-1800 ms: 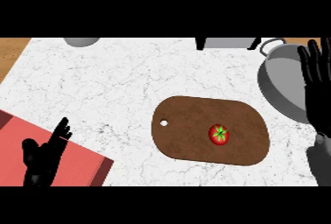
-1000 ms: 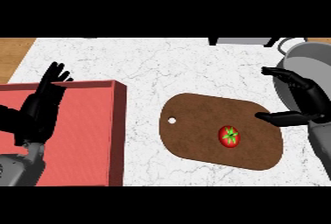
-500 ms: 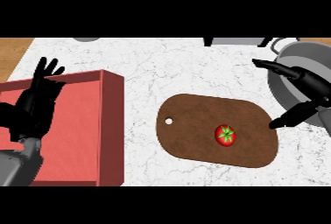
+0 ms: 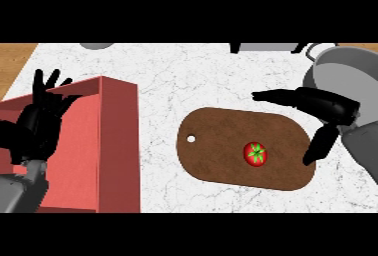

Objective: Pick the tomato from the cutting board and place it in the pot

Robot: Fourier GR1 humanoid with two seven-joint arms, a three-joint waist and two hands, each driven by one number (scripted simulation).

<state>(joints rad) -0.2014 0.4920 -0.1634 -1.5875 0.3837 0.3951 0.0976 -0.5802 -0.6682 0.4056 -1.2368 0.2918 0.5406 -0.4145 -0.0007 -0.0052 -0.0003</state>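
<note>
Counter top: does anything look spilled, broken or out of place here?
Nothing stands out. The tomato sits whole on the board, which lies flat, slightly askew. The pot stands upright at the right; nothing is spilled. The right hand is open beside the tomato, apart from it.

The cutting board lies flat on the counter, right of centre, with its hanging hole at the left end. The tomato sits on the board's right half, clear of every edge. The pot stands at the far right, behind the board's right end. The box occupies the left side, with a strip of counter between it and the board. The right hand is over the board's right end, between tomato and pot, apart from the tomato. The left hand is over the box's left part.
</note>
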